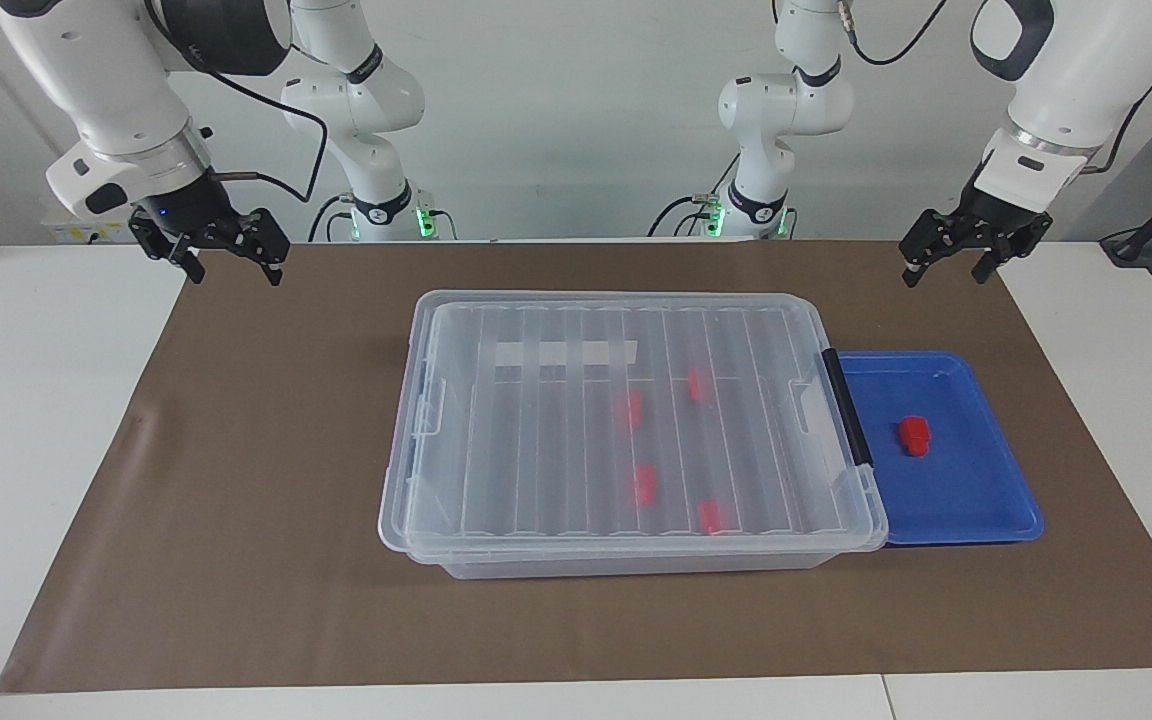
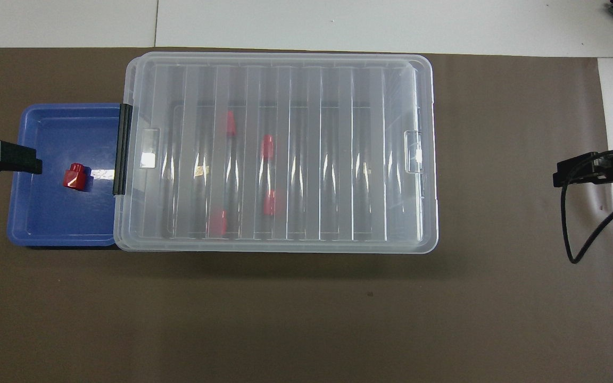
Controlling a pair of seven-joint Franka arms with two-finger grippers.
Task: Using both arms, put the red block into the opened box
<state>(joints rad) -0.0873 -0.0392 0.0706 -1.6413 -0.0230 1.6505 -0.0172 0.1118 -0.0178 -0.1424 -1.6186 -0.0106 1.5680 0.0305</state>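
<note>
The red block (image 1: 914, 436) lies alone in the blue tray (image 1: 976, 500), at the left arm's end of the table, touching neither gripper. The left gripper (image 1: 946, 262) hangs in the air with its fingers spread and empty, over the tray's outer side. The right gripper (image 1: 234, 266) waits over the mat at the right arm's end — also spread wide, holding nothing, well apart from the block.

The box (image 1: 626, 440) stands just beside the tray, its black handle (image 1: 848, 408) toward it, and its ribbed lid (image 1: 496, 420) lies on top, covering the opening. Four more red blocks (image 1: 645, 484) show through the lid.

The block's narrower top points away from the robots — its long axis runs nearer-to-farther.
</note>
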